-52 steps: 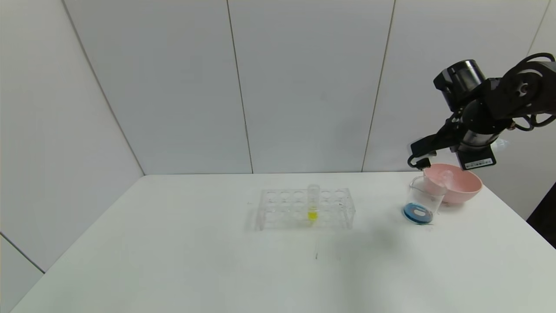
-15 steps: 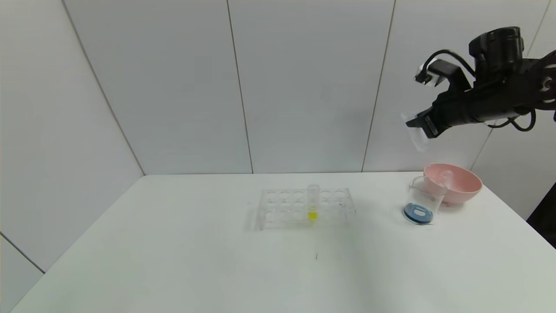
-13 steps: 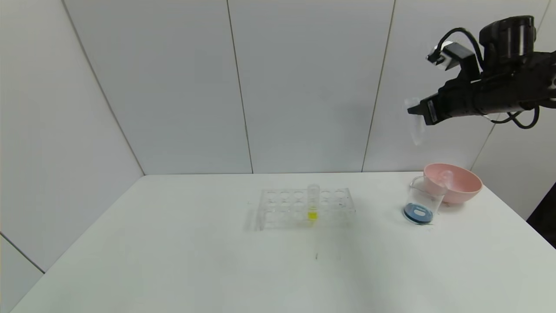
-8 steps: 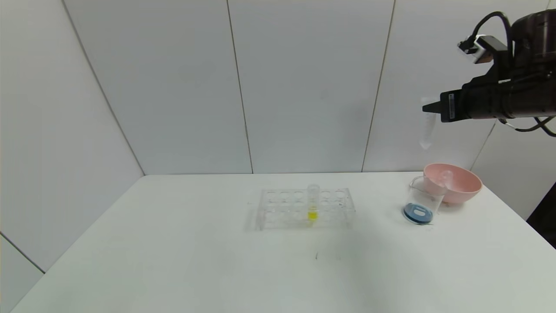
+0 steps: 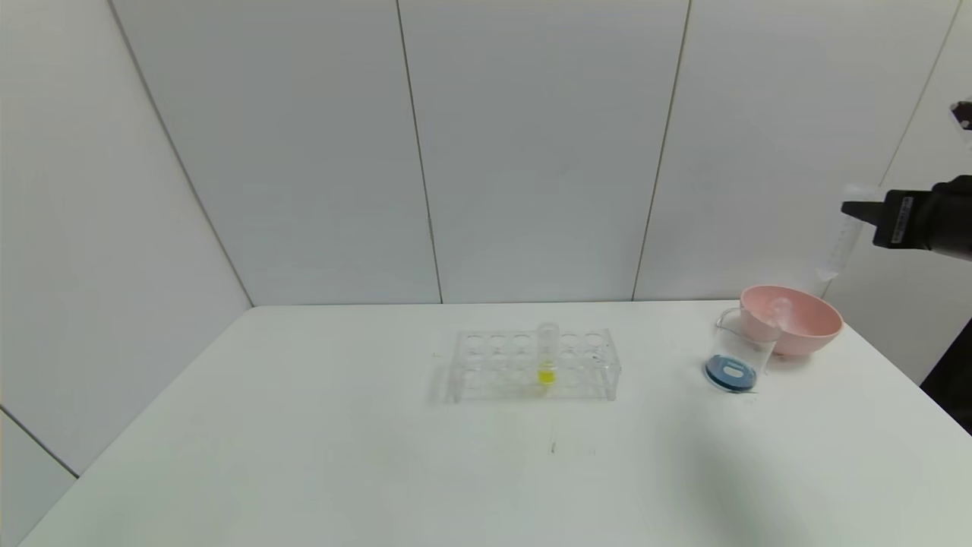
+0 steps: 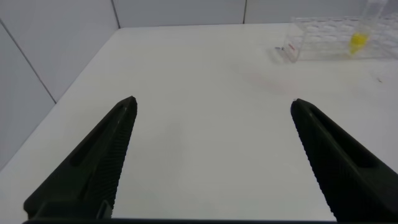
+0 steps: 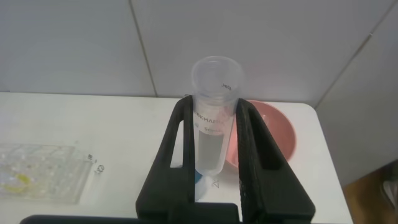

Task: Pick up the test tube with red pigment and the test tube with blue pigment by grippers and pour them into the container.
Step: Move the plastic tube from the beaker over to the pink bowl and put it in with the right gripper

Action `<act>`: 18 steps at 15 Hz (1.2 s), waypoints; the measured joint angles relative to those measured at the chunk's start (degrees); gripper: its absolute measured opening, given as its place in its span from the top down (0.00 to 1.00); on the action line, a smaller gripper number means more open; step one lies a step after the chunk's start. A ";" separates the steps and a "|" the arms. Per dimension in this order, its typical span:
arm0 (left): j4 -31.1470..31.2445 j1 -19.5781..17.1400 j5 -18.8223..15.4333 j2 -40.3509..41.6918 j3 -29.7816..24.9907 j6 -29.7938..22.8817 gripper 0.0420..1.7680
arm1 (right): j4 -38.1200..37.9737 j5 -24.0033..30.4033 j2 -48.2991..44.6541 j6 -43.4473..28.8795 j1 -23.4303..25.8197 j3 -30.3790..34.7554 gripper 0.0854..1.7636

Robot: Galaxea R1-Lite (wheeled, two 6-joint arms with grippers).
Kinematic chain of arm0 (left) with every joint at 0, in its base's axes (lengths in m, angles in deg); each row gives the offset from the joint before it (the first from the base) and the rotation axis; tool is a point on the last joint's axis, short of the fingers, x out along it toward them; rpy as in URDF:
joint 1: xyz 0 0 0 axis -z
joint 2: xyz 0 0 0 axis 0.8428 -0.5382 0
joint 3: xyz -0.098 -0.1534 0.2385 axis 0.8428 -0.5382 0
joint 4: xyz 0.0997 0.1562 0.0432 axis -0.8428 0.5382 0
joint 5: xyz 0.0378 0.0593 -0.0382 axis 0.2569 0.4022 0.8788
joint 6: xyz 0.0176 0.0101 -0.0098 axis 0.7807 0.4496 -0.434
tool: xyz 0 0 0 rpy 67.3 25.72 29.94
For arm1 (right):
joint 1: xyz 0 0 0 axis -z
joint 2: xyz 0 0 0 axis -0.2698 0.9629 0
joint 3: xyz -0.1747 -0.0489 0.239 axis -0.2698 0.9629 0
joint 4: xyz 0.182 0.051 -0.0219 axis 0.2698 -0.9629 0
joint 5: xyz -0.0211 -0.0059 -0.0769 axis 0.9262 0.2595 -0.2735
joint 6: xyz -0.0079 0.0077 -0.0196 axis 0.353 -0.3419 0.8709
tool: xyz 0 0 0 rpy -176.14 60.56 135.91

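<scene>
**Empty tube carried off to the right**

Head view: the right gripper (image 5: 854, 209), over the container (image 5: 738, 351) 3.5 s ago, has swung up and right, clenched on an emptied test tube (image 5: 837, 247). The container holds blue liquid beside the pink bowl (image 5: 805, 328).

Left wrist view: the left gripper (image 6: 211, 155) hangs released above the table (image 6: 199, 93).

Right wrist view: the tube looks empty; pouring seems done.

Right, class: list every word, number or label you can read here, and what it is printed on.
Empty tube in the right gripper: print partly hidden, roughly "EMA" and "50", not fully readable.
White label on the right gripper: too small to read.
Tube rack, beaker, pink bowl: no text visible.
</scene>
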 joint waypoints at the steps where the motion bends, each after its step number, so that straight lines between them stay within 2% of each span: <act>1: 0.00 0.00 0.00 0.00 0.00 0.00 0.00 | 0.80 2.05 0.01 0.02 3.22 1.33 0.77; 4: 0.00 0.00 0.00 0.00 0.00 0.00 0.00 | 9.73 9.57 3.32 0.16 9.80 3.84 0.77; 9: 0.00 0.00 0.00 0.00 0.00 0.00 0.00 | 29.82 10.75 16.02 0.18 10.64 5.00 0.77; 14: 0.00 0.00 0.00 0.00 0.00 0.00 0.00 | 32.17 4.64 28.21 0.16 7.80 -2.50 0.77; 18: 0.00 0.00 0.00 0.00 0.00 0.00 0.00 | 29.67 4.22 32.39 -0.11 7.55 -5.69 0.77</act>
